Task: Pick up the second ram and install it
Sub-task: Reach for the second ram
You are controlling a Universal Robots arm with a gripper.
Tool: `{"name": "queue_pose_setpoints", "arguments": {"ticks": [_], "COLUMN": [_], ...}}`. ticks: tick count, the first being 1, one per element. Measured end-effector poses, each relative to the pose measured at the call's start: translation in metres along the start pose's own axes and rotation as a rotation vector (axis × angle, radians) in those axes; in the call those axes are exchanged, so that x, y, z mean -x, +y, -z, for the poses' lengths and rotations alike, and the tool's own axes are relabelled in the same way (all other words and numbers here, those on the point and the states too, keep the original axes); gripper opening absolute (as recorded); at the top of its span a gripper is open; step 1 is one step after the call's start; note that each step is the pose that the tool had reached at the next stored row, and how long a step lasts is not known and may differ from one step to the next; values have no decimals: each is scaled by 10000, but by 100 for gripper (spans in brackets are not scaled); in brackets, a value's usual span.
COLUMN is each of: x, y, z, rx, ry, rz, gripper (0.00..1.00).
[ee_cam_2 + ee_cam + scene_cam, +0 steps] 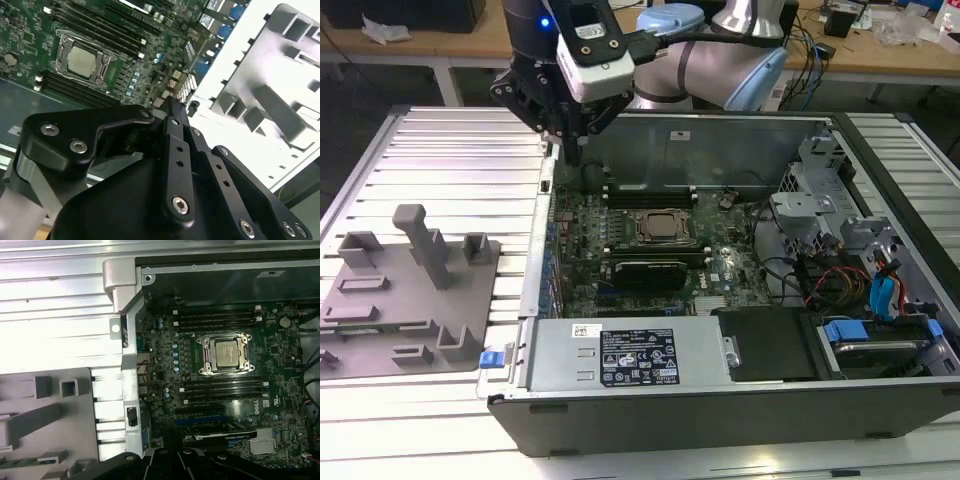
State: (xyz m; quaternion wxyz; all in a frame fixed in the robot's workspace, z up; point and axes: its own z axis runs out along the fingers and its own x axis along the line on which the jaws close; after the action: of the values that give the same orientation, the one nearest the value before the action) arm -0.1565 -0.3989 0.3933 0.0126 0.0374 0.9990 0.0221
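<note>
My pincer is dull black, with shiny metal screws. The tray looks like dull grey plastic. The ribbed table under it is bright, shiny metal. The CPU socket has a smooth silver metal frame.

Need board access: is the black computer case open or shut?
Open: no side panel covers the black metal computer case; its green motherboard lies exposed.

You have a green circuit-board motherboard, a grey moulded plastic tray, a silver ribbed metal table and a black metal gripper.
</note>
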Motion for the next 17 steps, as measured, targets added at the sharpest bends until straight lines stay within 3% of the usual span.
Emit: {"name": "queue_pose_setpoints", "arguments": {"ticks": [5, 8, 17], "x": [-221, -394, -705], "y": [-16, -29, -53], "z": [4, 8, 15], "rx": [1, 0, 0], "ry": [0, 0, 1], "rz": [-1, -1, 1], "gripper": [11, 11, 11]}}
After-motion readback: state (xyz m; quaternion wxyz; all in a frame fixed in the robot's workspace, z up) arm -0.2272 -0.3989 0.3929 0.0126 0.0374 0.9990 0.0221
